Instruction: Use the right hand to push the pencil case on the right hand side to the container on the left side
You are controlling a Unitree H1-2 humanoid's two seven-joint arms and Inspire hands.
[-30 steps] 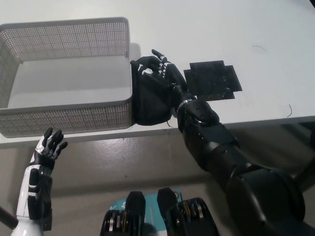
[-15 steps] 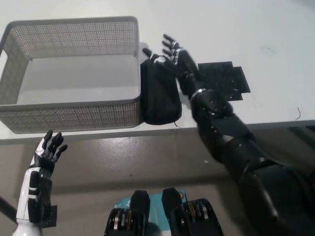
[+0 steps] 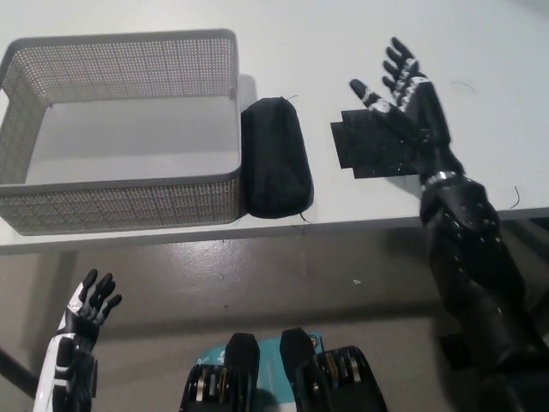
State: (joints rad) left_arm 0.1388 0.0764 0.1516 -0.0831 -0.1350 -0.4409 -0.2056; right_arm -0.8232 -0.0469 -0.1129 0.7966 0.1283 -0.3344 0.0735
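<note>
the black fabric pencil case (image 3: 275, 169) lies flat on the white table (image 3: 343, 43), its long axis running from the near table edge toward the far side, rounded ends fore and aft. its left flank sits against the right wall of the grey mesh metal container (image 3: 120, 202), outside it. the black right hand (image 3: 410, 107) is raised over the table well to the right of the case, palm showing, fingers spread wide and pointing away from the robot, holding nothing; its forearm rises from the lower right. under that hand lies a flat black notched patch (image 3: 373, 146). the white left hand (image 3: 90, 302) rests below the table edge at lower left, fingers apart, empty. nothing lies between hand and case.
</note>
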